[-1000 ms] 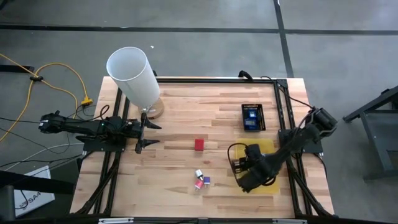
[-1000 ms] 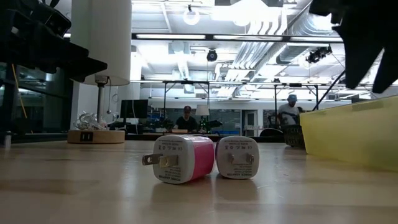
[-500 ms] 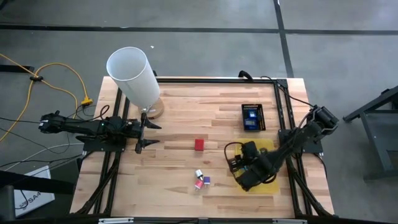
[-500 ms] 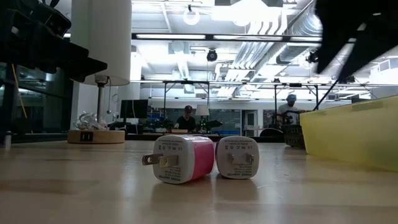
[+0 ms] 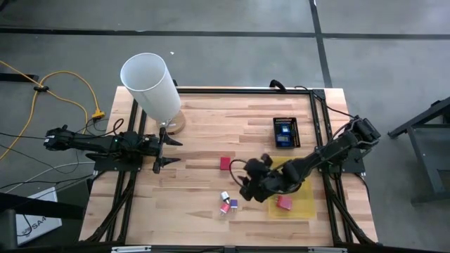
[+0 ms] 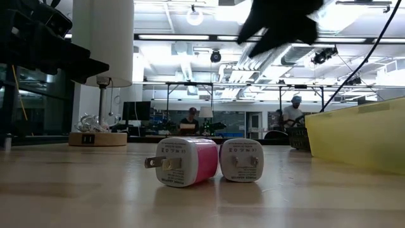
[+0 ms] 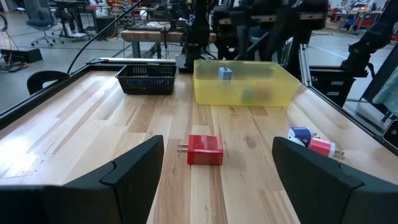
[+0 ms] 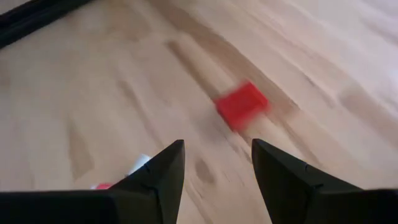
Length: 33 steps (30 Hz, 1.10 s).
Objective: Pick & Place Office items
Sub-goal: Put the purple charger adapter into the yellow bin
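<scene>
Your desk (image 5: 211, 119) is pale wooden planks in a black frame, with the tall white cylinder (image 5: 150, 86) standing at its far left corner. Your yellow tray (image 5: 299, 204) sits near the right edge, and in the high view a red block (image 5: 284, 202) lies inside it; the left wrist view also shows a small blue block (image 7: 225, 73) in the tray. A black mesh basket (image 5: 285, 132) sits beyond the tray, close to it. Your right gripper (image 5: 247, 184) reaches from the tray side toward the middle of the desk with its fingers spread and nothing between them, hovering above the wood near the red charger block (image 5: 225, 163). Your left gripper (image 5: 163, 149) waits at the left edge, fingers parted and empty. A pink-and-white charger (image 6: 185, 162) and a white one (image 6: 241, 160) lie just beside each other near the front edge, with a blue piece (image 7: 300, 134) alongside.
</scene>
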Tool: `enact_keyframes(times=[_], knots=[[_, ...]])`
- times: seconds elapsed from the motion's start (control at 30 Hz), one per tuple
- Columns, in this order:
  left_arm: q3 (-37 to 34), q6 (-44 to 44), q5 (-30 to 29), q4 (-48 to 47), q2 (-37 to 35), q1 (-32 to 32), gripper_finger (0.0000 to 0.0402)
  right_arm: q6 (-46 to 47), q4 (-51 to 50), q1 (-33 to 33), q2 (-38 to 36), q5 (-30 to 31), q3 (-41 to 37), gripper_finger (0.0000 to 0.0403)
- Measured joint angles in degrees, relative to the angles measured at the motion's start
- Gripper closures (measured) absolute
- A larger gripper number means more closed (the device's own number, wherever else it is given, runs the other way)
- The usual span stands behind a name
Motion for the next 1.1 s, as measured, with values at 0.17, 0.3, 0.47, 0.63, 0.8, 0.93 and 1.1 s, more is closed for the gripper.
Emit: enact_keyframes(times=[0.17, 0.3, 0.47, 0.63, 0.8, 0.93, 1.1], knots=[[0.02, 0.01, 0.0, 0.0, -0.02, 0.0, 0.0109, -18.65, 8.53, -0.07, 0.0, -2.15, 0.0, 0.0229], [0.02, 0.01, 0.0, 0.0, -0.02, 0.0, 0.0109, -27.03, 11.79, -0.07, 0.0, -6.25, 0.0, 0.0229], [0.02, 0.01, 0.0, 0.01, 0.0, 0.0, 0.0109, -31.92, 13.42, 0.0, 0.02, -6.71, 0.0, 0.0229], [0.02, 0.01, 0.01, 0.0, -0.01, 0.0, 0.0109, -32.03, 16.28, -0.02, 0.04, -6.76, 0.0, 0.0229], [0.0, 0.01, 0.0, 0.02, -0.02, 0.0, 0.0109, -32.03, 16.49, -0.02, 0.67, -8.19, 0.0, 0.0229], [0.0, 0.01, 0.0, 0.02, -0.02, 0.0, 0.0109, -31.77, 16.88, 0.02, 2.79, -9.49, -0.07, 0.0229], [0.02, 0.01, 0.02, 0.22, 0.0, 0.0, 0.0109, -31.58, 19.44, -0.01, 5.86, -11.6, -0.04, 0.0229]])
